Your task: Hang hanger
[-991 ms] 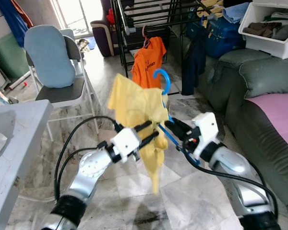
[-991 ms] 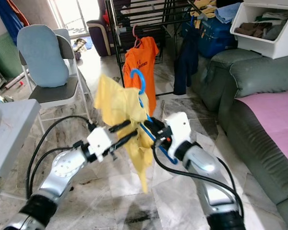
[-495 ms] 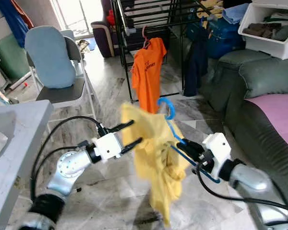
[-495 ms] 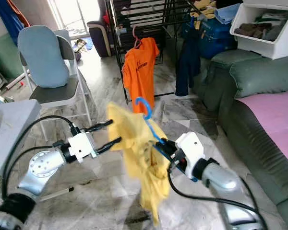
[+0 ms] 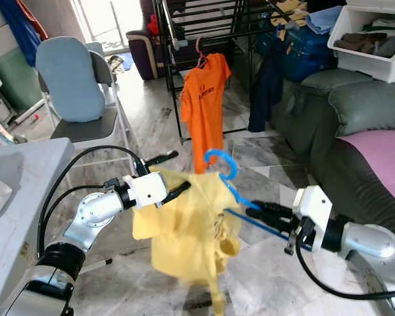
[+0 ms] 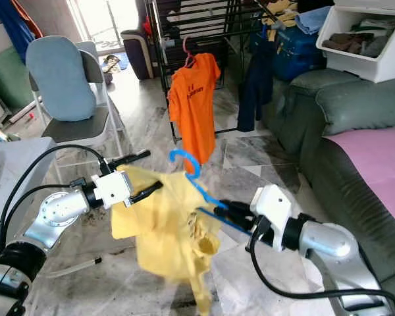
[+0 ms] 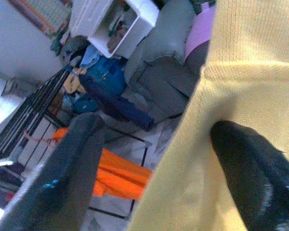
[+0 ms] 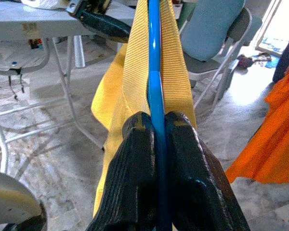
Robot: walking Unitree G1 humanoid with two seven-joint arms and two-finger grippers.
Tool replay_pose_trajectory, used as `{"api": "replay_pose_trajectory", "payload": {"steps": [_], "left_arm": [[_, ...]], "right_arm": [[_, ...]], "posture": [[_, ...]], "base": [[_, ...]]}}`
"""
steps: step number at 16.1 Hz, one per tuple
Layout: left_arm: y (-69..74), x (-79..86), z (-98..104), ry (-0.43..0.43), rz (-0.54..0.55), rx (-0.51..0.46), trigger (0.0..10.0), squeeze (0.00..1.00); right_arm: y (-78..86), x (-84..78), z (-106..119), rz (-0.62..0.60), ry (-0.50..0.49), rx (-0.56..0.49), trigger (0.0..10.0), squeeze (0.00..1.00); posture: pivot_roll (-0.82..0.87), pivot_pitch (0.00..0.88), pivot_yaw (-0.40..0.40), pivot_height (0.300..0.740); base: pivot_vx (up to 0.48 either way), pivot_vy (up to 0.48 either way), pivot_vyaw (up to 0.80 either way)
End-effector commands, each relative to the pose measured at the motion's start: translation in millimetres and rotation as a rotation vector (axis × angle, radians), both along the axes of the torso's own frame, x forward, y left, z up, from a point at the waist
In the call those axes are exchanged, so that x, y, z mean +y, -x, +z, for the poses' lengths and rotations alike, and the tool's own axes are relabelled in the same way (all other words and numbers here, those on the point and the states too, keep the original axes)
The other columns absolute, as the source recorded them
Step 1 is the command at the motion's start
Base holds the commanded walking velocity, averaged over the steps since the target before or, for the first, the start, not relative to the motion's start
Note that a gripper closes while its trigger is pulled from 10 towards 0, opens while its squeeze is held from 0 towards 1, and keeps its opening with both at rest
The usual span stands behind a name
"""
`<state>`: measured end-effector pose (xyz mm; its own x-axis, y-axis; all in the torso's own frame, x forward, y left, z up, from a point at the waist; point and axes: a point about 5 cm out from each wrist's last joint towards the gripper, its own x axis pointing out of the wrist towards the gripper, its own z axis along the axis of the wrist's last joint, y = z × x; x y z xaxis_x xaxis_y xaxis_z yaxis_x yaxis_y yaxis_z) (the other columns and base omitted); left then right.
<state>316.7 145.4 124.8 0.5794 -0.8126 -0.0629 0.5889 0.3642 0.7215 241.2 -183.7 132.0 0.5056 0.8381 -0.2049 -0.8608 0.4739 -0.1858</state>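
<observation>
Right pincer (image 8: 156, 130) clamped on curved blue plastic hanger (image 5: 222, 168) mid-frame, left pincer (image 5: 174, 174) spread apart against draped yellow knit shirt (image 5: 184, 230).

You have the drying rack (image 5: 204, 26) straight ahead, a shirt (image 5: 203, 99) hanging on it. Left of the rack stands a chair (image 5: 79, 92); right of it, a sofa (image 5: 355, 125). Before the rack, the hanger (image 5: 227, 187) carries a garment (image 5: 184, 230).
</observation>
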Motion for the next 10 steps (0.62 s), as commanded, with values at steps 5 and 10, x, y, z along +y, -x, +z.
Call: {"api": "replay_pose_trajectory", "payload": {"steps": [5,10], "left_arm": [[-10.1,5.0,4,-0.098,-0.026,-0.008,3.6,1.0],[-15.3,13.0,-2,-0.225,-0.085,0.138,0.0,0.0]], "right_arm": [[5.2,8.3,12,0.081,0.011,-0.089,10.0,0.0],[-0.3,8.0,11,0.075,0.061,-0.144,10.0,0.0]], "posture": [[-0.23,0.0,0.124,0.74],[-0.22,0.0,0.124,0.74]], "base": [[0.0,0.0,0.0],[0.0,0.0,0.0]]}}
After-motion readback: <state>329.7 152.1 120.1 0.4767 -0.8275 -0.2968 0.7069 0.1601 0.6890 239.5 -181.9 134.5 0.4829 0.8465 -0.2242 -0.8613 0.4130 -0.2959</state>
